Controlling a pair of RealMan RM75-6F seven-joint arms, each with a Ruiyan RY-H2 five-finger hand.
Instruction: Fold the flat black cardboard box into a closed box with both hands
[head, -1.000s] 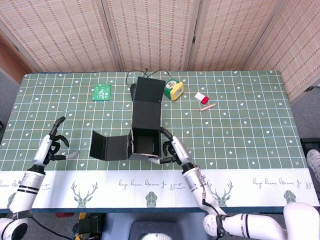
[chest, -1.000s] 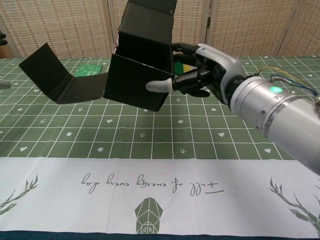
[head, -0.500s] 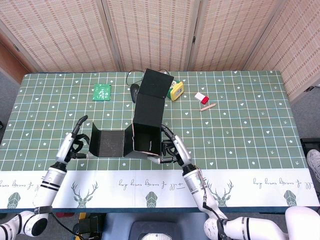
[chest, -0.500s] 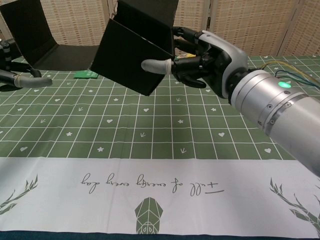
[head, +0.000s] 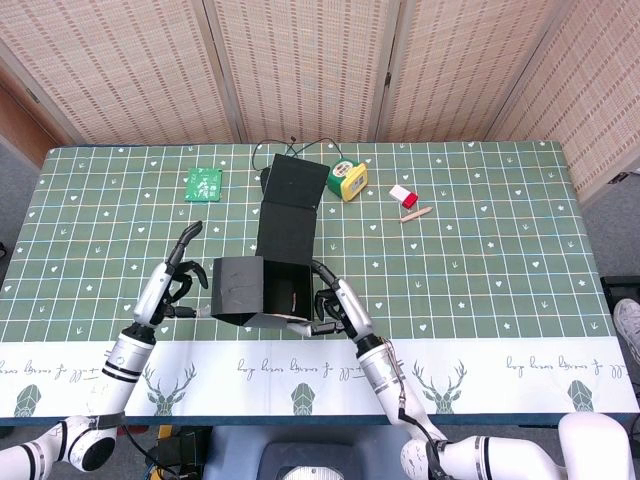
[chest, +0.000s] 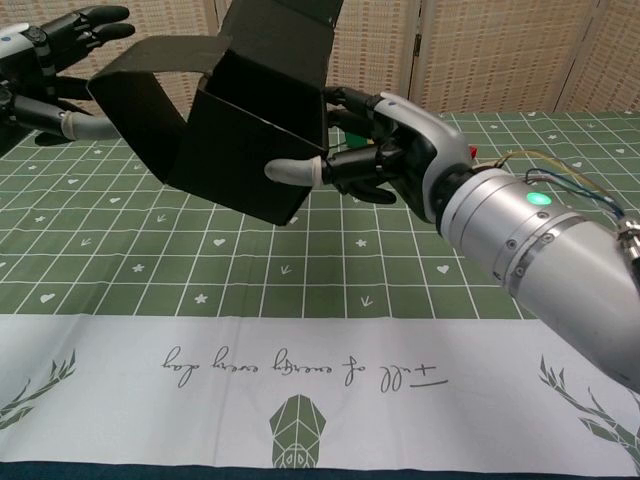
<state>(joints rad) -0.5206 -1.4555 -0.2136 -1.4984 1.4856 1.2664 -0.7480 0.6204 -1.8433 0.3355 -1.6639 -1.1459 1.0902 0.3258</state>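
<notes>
My right hand (chest: 385, 150) grips the black box (head: 262, 285) by one wall while left hand (head: 178, 282), fingers spread, pushes the side flap (chest: 150, 85); uneven pressure could twist it loose.

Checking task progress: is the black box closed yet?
Not closed. The box shows an open cavity, and its long flap stands unfolded, while the right robot hand holds it.

Left hand (chest: 45, 60): cut off by the chest view's left edge.
Box (chest: 245, 140): top flap cut off by the chest view's top edge.
Green packet (head: 204, 184): print too small to read.
</notes>
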